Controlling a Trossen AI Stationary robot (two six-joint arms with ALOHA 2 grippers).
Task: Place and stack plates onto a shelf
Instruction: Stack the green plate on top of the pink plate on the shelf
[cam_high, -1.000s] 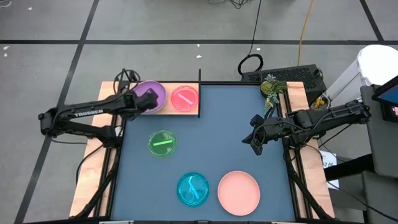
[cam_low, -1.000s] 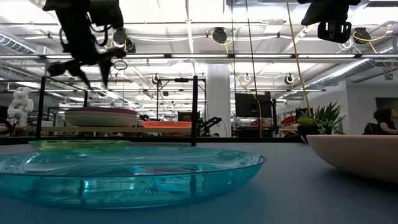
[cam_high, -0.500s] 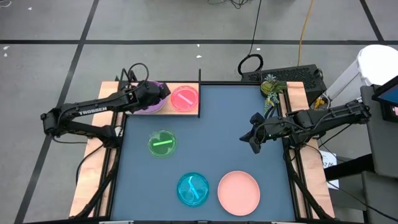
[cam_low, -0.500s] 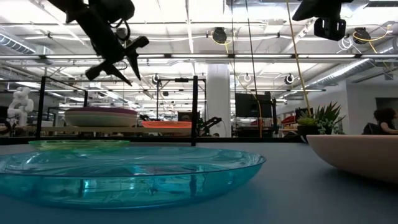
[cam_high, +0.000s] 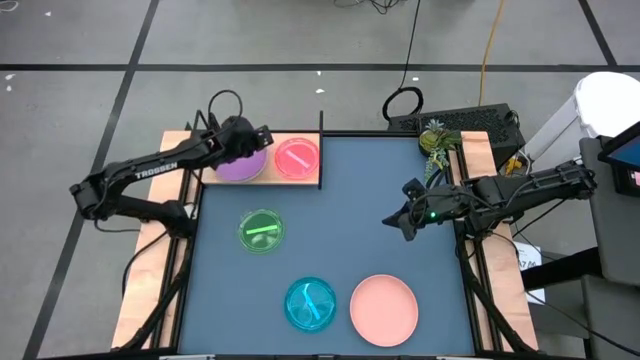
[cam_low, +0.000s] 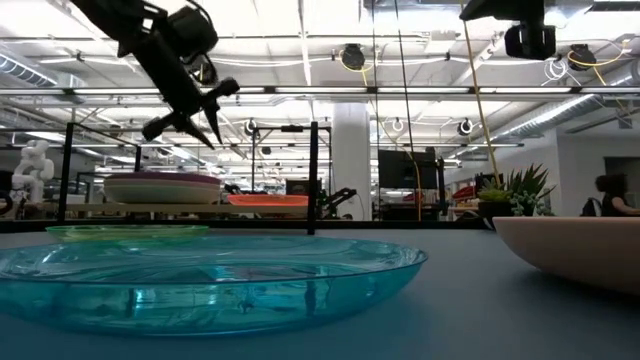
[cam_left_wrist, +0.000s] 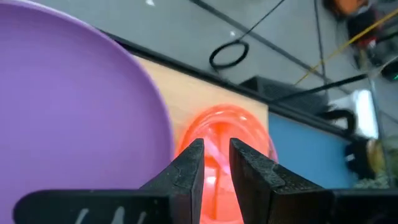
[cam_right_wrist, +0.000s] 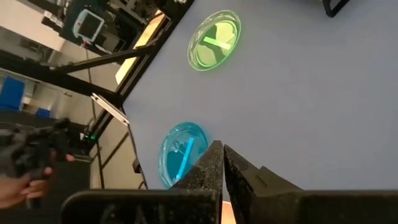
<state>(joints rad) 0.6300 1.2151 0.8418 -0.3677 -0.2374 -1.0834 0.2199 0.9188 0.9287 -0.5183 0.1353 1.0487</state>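
— Above the shelf (cam_high: 268, 180), what's the left end effector (cam_high: 262, 135) doing?
— Hovering over the purple plate (cam_high: 240, 160), carrying nothing, fingers a narrow gap apart. That plate lies on the shelf's left half, the magenta plate (cam_high: 297, 157) beside it on the right half.
— Step in hand?
— Judging by that, a placing is done; the next pick is due. Green plate (cam_high: 261, 230), teal plate (cam_high: 311, 304) and salmon pink plate (cam_high: 384, 308) lie flat on the desk (cam_high: 400, 190), well apart.
— Right end effector (cam_high: 393, 226)?
— Over the desk's right side, fingers nearly together, empty.
— Materials?
— Smooth round plastic; small ones translucent with a stripe. Thin rims: a grasp likely needs the fingers widened at an edge.
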